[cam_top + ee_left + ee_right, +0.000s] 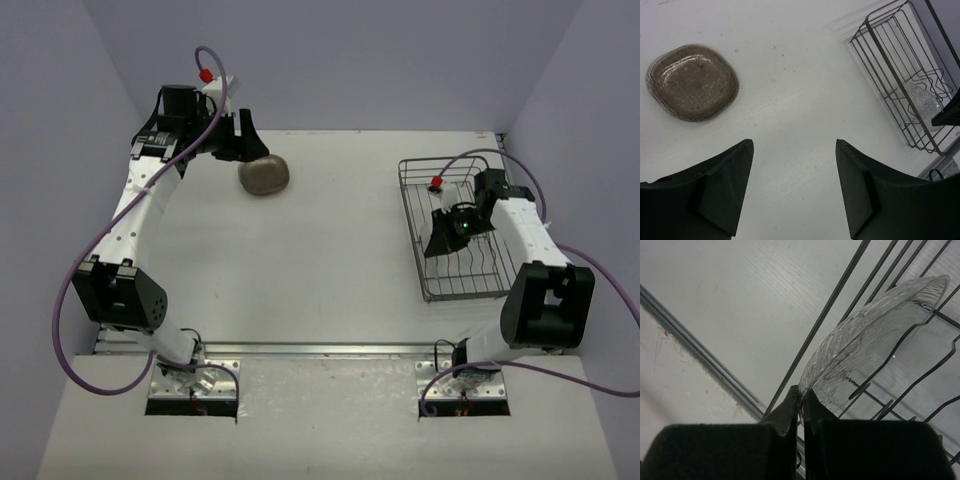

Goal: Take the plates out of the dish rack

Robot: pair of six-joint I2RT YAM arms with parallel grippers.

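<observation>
The silver wire dish rack [420,215] stands at the right of the table; it also shows in the left wrist view [890,55] and the right wrist view [840,290]. A translucent clear plate [875,335] stands on edge between its tines, also visible in the left wrist view [922,100]. My right gripper [801,392] is inside the rack [440,240], shut on the clear plate's rim. A grey-brown plate [264,175] lies flat on the table at the back left, also seen in the left wrist view [692,81]. My left gripper [794,145] is open and empty, next to it [240,140].
A metal strip [320,349] runs along the table's near edge. Grey walls close in the back and both sides. The cables of both arms loop over the table's sides.
</observation>
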